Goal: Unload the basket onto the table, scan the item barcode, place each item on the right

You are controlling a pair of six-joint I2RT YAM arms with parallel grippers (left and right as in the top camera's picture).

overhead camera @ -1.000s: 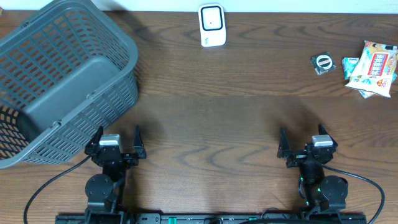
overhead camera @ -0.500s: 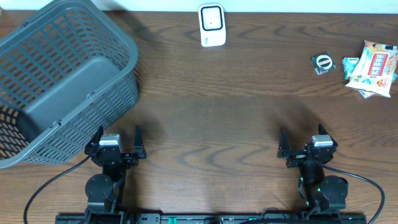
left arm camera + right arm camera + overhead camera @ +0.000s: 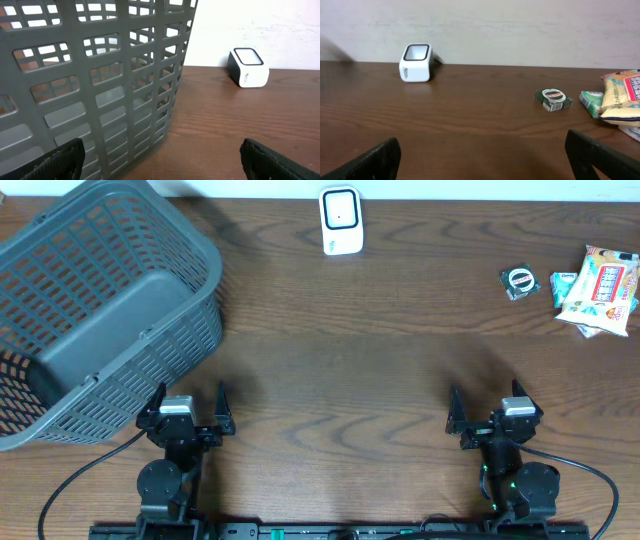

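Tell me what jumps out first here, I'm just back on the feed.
The big grey basket dominates the far left. The white scanner stands mid far edge; snack packets lie far right. The left gripper and right gripper stand open, empty, at the near edge.

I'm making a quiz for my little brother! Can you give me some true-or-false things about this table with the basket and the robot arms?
1. Nothing shows inside the grey basket. True.
2. The white barcode scanner sits in the basket. False: it stands on the table at the far edge, apart from the basket.
3. The snack packet lies far on the robot's right side. True.
4. One arm's jaws are holding the small green box. False: the left gripper and right gripper both have open, empty jaws, and the box lies on the table near the snack packet.
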